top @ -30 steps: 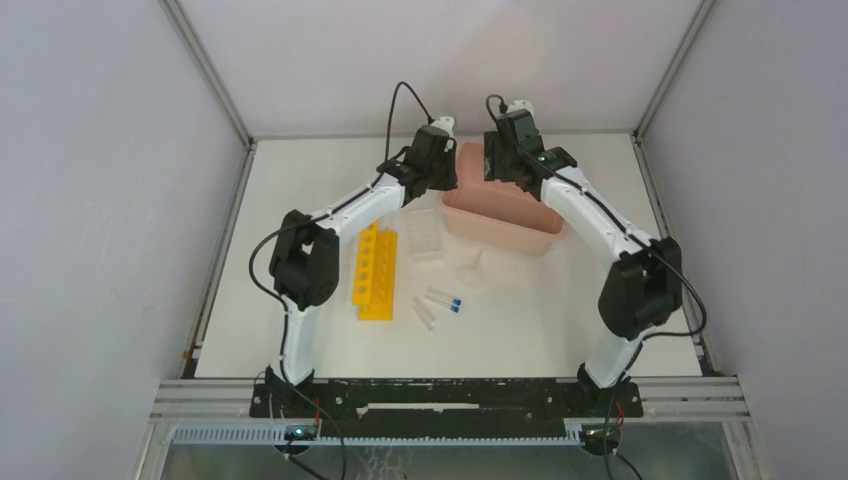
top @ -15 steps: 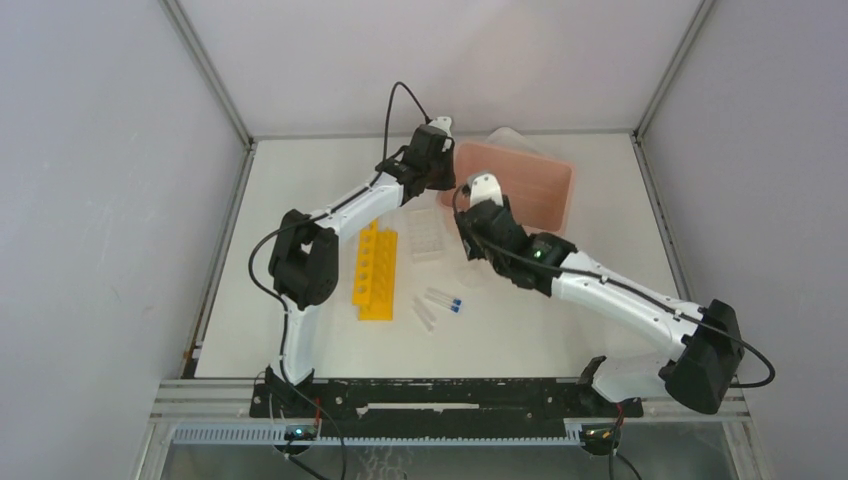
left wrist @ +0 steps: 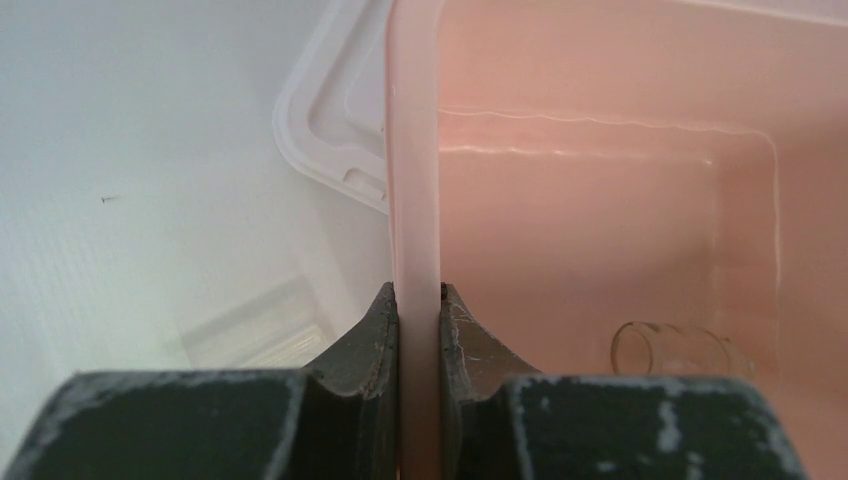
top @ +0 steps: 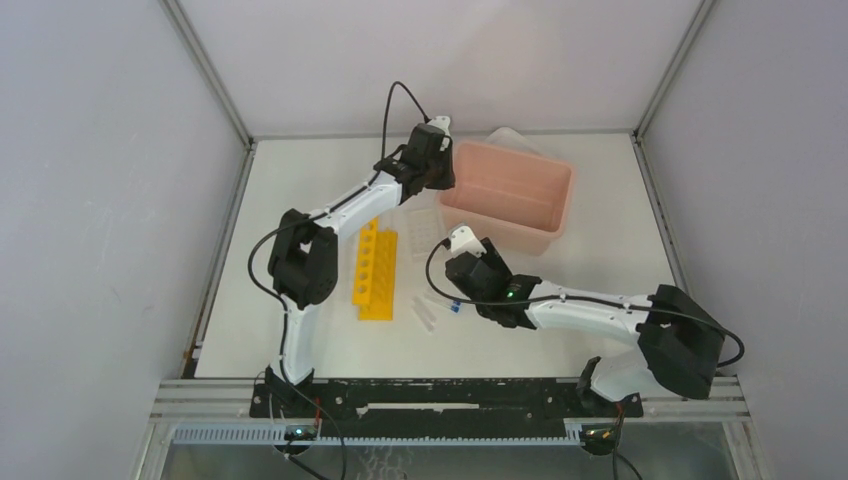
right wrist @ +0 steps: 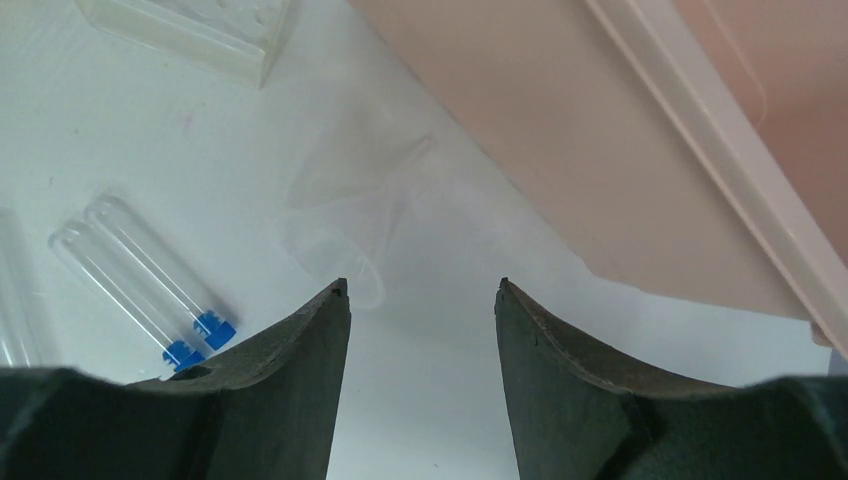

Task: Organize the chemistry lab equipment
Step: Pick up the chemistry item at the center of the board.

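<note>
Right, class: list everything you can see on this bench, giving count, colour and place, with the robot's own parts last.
Bin: one, pink, far side of the table, lid off.
Lid: one, white, on the table behind the bin.
Small glass jar: one, clear, inside the bin.
Yellow rack: one, yellow, left of middle.
Clear rack: one, clear, between yellow rack and bin.
Funnel: one, clear, on the table beside the bin.
Tubes: two with blue caps, clear, side by side; part of another at the view's edge.
Table: one, white.
Left gripper: shut on the bin's wall.
Right gripper: open, near the funnel.
</note>
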Action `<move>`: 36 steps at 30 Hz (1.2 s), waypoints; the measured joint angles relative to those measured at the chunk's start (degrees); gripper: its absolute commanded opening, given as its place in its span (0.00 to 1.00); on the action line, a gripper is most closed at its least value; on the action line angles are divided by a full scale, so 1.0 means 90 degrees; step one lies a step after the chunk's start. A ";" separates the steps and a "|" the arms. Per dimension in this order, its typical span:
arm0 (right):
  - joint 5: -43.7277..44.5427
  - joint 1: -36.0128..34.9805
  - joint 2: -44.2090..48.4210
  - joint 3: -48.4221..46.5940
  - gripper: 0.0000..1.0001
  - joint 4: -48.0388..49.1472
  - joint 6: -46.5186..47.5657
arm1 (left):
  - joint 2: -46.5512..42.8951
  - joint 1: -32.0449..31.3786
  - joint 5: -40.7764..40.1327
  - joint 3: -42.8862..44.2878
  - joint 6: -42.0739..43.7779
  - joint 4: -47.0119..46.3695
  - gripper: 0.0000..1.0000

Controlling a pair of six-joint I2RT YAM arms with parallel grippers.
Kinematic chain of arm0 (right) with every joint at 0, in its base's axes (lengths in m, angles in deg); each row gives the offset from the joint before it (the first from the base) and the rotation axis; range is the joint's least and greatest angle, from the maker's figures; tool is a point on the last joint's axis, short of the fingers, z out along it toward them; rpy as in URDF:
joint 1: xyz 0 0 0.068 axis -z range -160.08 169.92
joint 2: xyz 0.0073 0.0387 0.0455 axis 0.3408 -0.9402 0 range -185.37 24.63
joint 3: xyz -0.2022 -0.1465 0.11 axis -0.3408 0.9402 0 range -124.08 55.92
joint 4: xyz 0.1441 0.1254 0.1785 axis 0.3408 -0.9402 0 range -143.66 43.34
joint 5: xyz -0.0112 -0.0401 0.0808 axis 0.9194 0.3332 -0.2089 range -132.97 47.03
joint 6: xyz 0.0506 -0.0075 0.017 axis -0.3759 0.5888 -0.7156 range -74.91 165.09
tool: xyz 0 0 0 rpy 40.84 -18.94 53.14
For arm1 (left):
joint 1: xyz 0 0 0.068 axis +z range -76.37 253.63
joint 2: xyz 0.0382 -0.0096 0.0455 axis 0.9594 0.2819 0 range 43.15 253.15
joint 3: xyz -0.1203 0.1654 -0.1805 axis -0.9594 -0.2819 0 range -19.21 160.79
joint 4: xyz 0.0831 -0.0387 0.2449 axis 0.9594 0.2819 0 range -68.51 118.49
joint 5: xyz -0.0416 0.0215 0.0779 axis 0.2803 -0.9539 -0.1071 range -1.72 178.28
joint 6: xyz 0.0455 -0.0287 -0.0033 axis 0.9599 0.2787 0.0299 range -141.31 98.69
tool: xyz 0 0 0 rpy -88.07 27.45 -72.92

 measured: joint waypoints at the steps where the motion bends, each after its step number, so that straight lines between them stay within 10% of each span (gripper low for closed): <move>1: 0.0022 -0.0015 -0.0087 0.0036 0.62 0.0131 0.0044 | 0.0000 0.0007 0.0005 0.0000 0.0002 0.0000 0.00; 26: -0.0245 0.0325 -0.1450 0.0046 0.59 0.1353 0.0277 | 0.0000 0.0061 0.0073 0.0000 0.0039 0.0000 0.00; 36: -0.0588 0.0763 -0.1991 -0.0206 0.25 0.1389 0.0255 | 0.0000 0.0095 0.0155 0.0000 0.0039 -0.0002 0.00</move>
